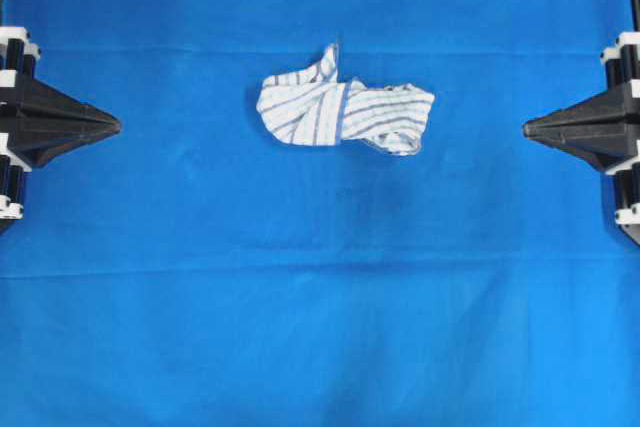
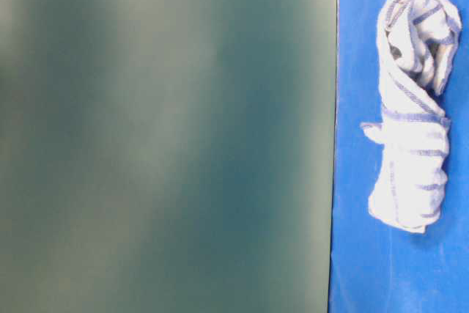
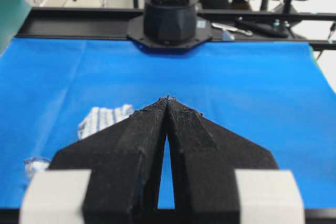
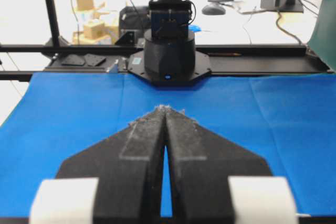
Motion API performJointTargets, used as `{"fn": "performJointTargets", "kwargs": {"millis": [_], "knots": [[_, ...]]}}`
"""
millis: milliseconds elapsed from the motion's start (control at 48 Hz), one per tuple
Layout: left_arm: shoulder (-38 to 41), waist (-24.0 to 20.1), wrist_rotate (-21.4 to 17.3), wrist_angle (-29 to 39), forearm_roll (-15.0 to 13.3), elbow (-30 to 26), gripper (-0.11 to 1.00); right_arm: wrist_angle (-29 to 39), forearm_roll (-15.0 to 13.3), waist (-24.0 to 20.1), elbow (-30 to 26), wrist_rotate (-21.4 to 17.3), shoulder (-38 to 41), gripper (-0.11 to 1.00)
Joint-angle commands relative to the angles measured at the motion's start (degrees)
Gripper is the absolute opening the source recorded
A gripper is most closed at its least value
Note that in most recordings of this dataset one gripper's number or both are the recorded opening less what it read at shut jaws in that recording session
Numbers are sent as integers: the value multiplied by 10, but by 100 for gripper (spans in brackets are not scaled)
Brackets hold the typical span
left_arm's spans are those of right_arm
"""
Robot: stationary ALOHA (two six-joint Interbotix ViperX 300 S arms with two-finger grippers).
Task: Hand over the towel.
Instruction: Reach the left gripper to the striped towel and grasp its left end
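Note:
The towel, a crumpled white cloth with thin blue-grey stripes, lies bunched on the blue sheet a little above the middle of the overhead view. It also shows in the table-level view and partly in the left wrist view, behind and left of the fingers. My left gripper is shut and empty at the left edge, pointing at the towel from well apart; in its wrist view the tips meet. My right gripper is shut and empty at the right edge, its tips also meeting. The towel is hidden in the right wrist view.
The opposite arm's black base stands at the far edge of the sheet, and likewise in the right wrist view. A dark green panel fills the left of the table-level view. Black frame rails border the table.

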State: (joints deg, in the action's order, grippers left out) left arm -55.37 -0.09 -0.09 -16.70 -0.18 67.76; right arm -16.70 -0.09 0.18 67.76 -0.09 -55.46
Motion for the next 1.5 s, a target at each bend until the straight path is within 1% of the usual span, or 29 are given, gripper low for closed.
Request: {"fn": "performJointTargets", "kwargs": {"millis": [0, 83, 271, 417, 521, 542, 583, 625, 771, 854, 917, 958, 1062, 1188, 1354, 1479], "knots": [[7, -2, -5, -10, -11, -17, 0, -4, 0, 2, -18, 4, 4, 0], [10, -10, -6, -17, -11, -18, 0, -2, -1, 2, -18, 4, 5, 0], [54, -57, -4, -22, -13, -36, 0, 5, -1, 11, -18, 3, 5, 0], [123, -88, -8, -23, -13, -74, 0, 13, -1, 21, -17, -1, 9, 0], [180, -99, -9, -23, -12, -105, 1, 19, -1, 25, -16, -2, 12, 0], [192, -102, -9, -23, -12, -111, 2, 19, -1, 26, -16, -2, 13, 0], [217, -107, -8, -23, -13, -122, 9, 21, 0, 26, -16, -2, 15, 0], [243, -113, -8, -22, -12, -134, 18, 20, 0, 26, -16, -2, 16, 0], [340, -118, -6, 3, -13, -194, 62, 22, -1, 26, -14, -2, 19, 0], [389, -119, -6, 25, -12, -223, 83, 25, 0, 26, -14, -2, 24, 0], [431, -118, -4, 40, -12, -242, 92, 29, -1, 26, -13, -2, 25, 0], [460, -118, 4, 43, -12, -252, 93, 32, 0, 26, -13, -2, 26, 0], [535, -107, 4, 53, -12, -280, 93, 41, 0, 26, -13, -2, 25, 0], [600, -105, 4, 60, -12, -303, 94, 47, 0, 26, -11, -2, 27, 0], [674, -108, 4, 54, -13, -322, 94, 47, -1, 26, -10, -1, 37, 0], [711, -110, 4, 49, -14, -334, 94, 47, -1, 26, -8, -1, 51, 0]]}}
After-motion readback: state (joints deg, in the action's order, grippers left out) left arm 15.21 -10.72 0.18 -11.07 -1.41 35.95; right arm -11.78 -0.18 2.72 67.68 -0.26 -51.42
